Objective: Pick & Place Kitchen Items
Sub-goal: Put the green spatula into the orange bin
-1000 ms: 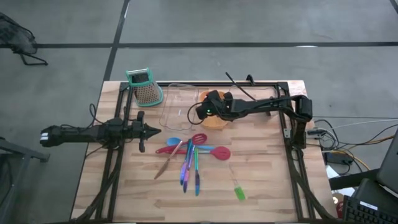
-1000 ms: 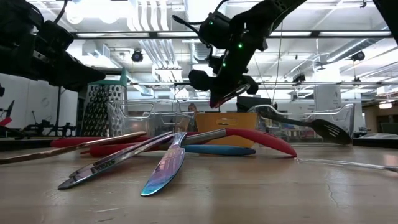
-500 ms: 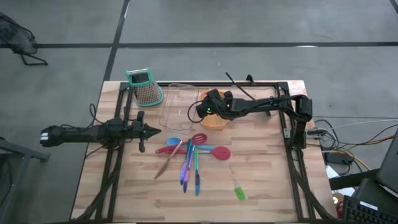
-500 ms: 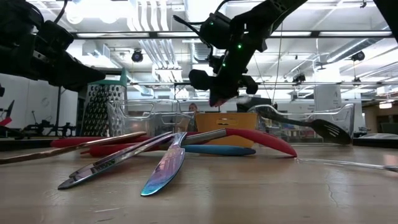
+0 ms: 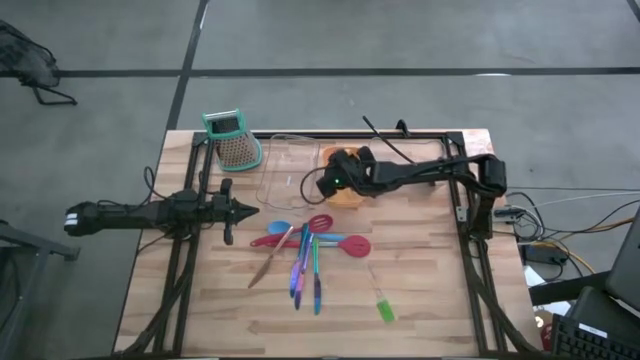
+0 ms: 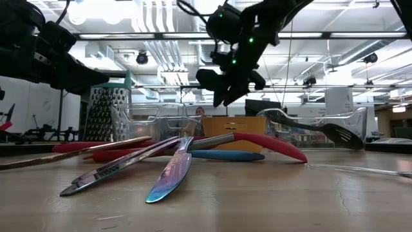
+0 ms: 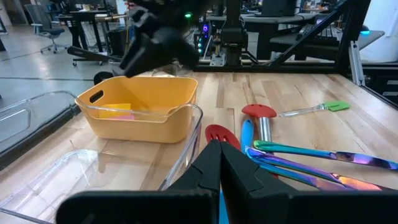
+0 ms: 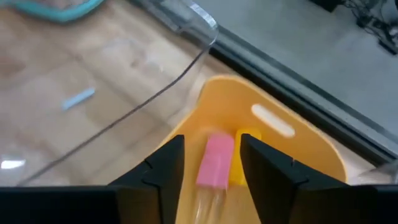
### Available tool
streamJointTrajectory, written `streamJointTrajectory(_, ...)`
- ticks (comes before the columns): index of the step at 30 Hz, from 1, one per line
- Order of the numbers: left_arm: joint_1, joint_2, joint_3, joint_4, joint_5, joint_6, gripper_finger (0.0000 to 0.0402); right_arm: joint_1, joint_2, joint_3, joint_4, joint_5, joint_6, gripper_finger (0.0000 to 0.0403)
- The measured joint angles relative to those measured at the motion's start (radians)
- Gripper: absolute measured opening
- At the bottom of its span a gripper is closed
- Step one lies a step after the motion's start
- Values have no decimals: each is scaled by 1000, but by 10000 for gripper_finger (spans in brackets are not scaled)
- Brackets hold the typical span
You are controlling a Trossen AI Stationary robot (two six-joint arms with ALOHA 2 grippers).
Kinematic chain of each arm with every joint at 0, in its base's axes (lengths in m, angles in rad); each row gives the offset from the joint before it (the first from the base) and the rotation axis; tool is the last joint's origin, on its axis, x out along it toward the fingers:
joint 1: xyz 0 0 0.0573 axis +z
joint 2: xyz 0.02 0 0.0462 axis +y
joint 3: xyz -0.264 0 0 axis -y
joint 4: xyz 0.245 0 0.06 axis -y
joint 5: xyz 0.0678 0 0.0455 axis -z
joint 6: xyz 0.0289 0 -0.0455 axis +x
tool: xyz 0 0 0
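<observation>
While the right end effector (image 8: 209,163) hangs parted and empty over the orange tray (image 8: 292,149), a pink piece (image 8: 215,159) lies inside. Sinking, its fingers could clip the tray's rim and shove it. The left end effector (image 7: 219,163), pinched shut, waits near the desk's left edge.

Robotics lab: workbenches (image 7: 87,18), ceiling ducts (image 6: 158,16), monitors (image 7: 283,6).

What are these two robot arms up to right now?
They are sorting kitchen tools. The right hand hangs open above the orange tray, where a pink piece and a yellow one lie. The left hand waits shut beside the clear tray. The spatulas, knives and a green piece are on the table.
</observation>
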Motion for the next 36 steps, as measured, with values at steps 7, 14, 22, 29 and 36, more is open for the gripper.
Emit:
streamJointTrajectory(7, 0, 0, 0, 0, 0, 0, 5, 98, -50, 0, -149, 6, -3, 187)
streamJointTrajectory(14, 0, 0, 0, -1, 0, 0, 5, 249, -59, 0, -241, 10, 69, 207)
streamJointTrajectory(22, 0, 0, 0, -2, 0, 0, 5, 466, -59, 0, -251, 36, 148, 223)
streamJointTrajectory(29, 0, 0, 0, -2, 0, 0, 5, 678, -52, -37, -236, 117, 230, 243)
streamJointTrajectory(36, 0, 0, 0, -2, 0, 0, 5, 860, -39, -101, -225, 178, 529, 259)
